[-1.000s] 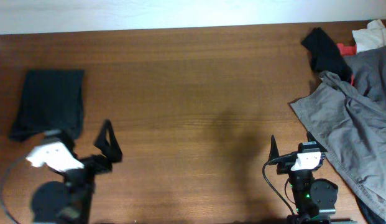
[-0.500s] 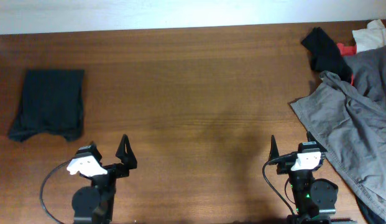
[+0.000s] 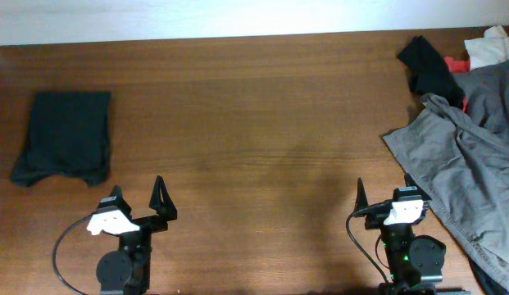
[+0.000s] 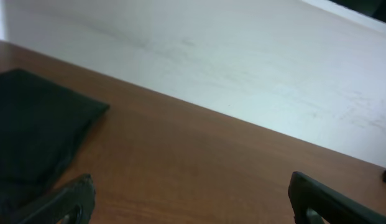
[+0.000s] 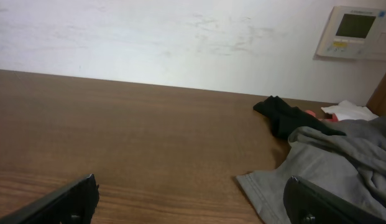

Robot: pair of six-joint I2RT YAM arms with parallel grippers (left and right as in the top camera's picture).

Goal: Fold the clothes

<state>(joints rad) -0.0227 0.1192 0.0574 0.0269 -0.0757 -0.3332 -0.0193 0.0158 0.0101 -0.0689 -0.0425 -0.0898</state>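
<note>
The clothes [image 3: 64,135] are a very dark garment lying folded into a compact rectangle at the table's left side. In the left wrist view the clothes [image 4: 31,134] lie at the left, ahead of the fingers. My left gripper [image 3: 138,203] rests near the front edge, to the right of and nearer than the clothes, apart from them. It is open [image 4: 189,199] with only bare wood between its fingers. My right gripper [image 3: 385,195] sits at the front right, also open [image 5: 193,196] and holding nothing.
A light grey garment [image 3: 467,156] is heaped at the right edge, its hem [image 5: 261,186] close to my right finger. A small black cloth [image 3: 430,65], a red scrap [image 3: 457,61] and a white cloth [image 3: 492,45] lie at the back right. A white wall [image 5: 180,37] stands behind the table.
My left arm has come down almost straight near the front edge and settled, gripper still open. The right arm has not moved.
</note>
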